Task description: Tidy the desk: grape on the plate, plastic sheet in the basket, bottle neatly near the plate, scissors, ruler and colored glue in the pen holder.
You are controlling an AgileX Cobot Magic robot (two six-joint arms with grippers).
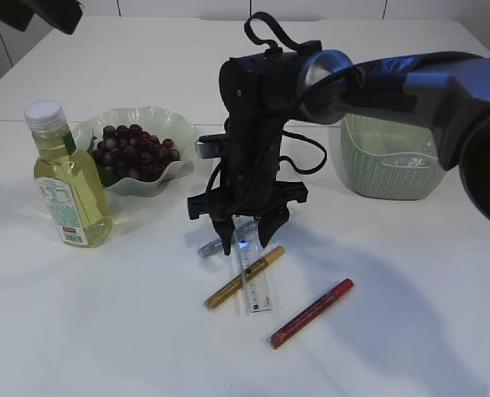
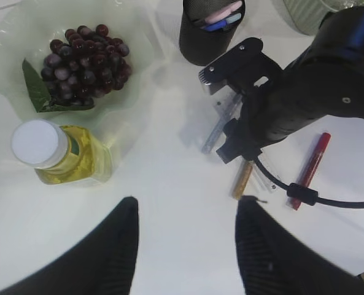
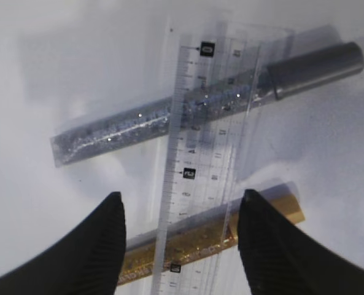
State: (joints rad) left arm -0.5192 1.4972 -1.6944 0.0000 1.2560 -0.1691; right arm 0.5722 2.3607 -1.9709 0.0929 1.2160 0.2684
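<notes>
R gripper (image 1: 244, 232) is hovering w/ fingers wide over ruler (image 3: 197, 160), 6 o'clock of pen holder (image 2: 207, 27), lining up a grab; L gripper (image 2: 185, 246) is idling wide, empty.

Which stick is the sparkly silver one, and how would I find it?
Start at the plate of grapes, then look right to the black right gripper hanging over the table. Under it, beneath the clear ruler, lies the silver glitter glue. Its neighbours are gold and red; only it is silver.
</notes>
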